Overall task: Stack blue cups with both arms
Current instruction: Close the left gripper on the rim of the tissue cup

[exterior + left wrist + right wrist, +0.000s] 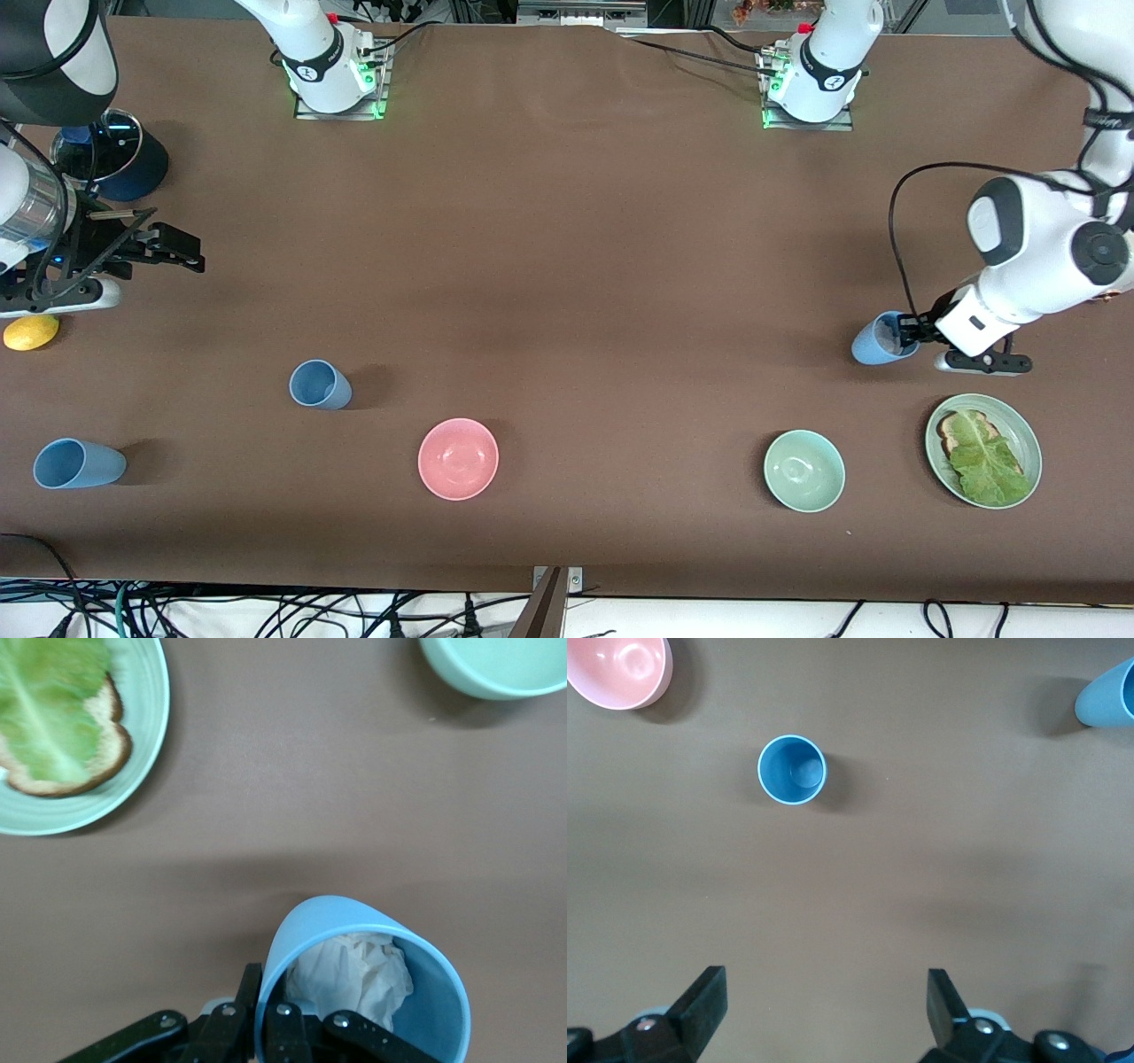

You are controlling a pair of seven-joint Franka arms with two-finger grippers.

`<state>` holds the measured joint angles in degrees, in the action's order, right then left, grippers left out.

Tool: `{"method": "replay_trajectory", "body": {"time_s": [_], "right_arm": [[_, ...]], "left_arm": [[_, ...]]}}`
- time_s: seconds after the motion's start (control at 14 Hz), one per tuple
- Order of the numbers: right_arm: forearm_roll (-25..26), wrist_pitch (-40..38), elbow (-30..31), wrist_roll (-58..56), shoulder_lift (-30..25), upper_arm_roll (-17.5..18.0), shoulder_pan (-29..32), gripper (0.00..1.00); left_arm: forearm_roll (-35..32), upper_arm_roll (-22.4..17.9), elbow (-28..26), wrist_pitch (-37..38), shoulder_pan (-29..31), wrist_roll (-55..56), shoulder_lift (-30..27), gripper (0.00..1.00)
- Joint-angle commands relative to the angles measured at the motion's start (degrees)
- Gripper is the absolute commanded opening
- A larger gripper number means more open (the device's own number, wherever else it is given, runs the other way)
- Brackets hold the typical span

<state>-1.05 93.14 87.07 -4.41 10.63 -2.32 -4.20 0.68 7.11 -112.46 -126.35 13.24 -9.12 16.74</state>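
On the brown counter (567, 266) the left gripper (911, 335) is clamped on the rim of a blue cup (877, 341) stuffed with crumpled white paper — the pick-up step, I judge. The right gripper (173, 248) hangs wide open and empty. Next comes carrying it to the middle cup (319, 385) or the end cup (75, 463). A green plate (1028, 434) holds lettuce on bread (983, 456).

brown table (567, 221), cables (266, 616) at edge
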Motion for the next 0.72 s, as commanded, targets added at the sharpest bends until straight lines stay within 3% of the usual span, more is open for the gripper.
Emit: {"method": "replay_trajectory", "body": {"time_s": [0.0, 0.29, 0.64], "right_arm": [[-0.2, 0.3, 0.5, -0.6, -0.5, 0.0, 0.0, 1.00], [-0.6, 1.3, 0.6, -0.6, 0.4, 0.0, -0.1, 1.00], [-0.8, 7.3, 1.5, -0.5, 4.8, 0.5, -0.2, 1.00]], "left_arm": [[0.1, 0.2, 7.2, 13.4, -0.2, -1.2, -3.3, 0.00], [0.1, 0.3, 18.1, 27.6, -0.8, -0.9, -3.5, 0.00], [0.1, 0.4, 22.9, 31.2, -3.2, 0.6, -3.4, 0.00]]}}
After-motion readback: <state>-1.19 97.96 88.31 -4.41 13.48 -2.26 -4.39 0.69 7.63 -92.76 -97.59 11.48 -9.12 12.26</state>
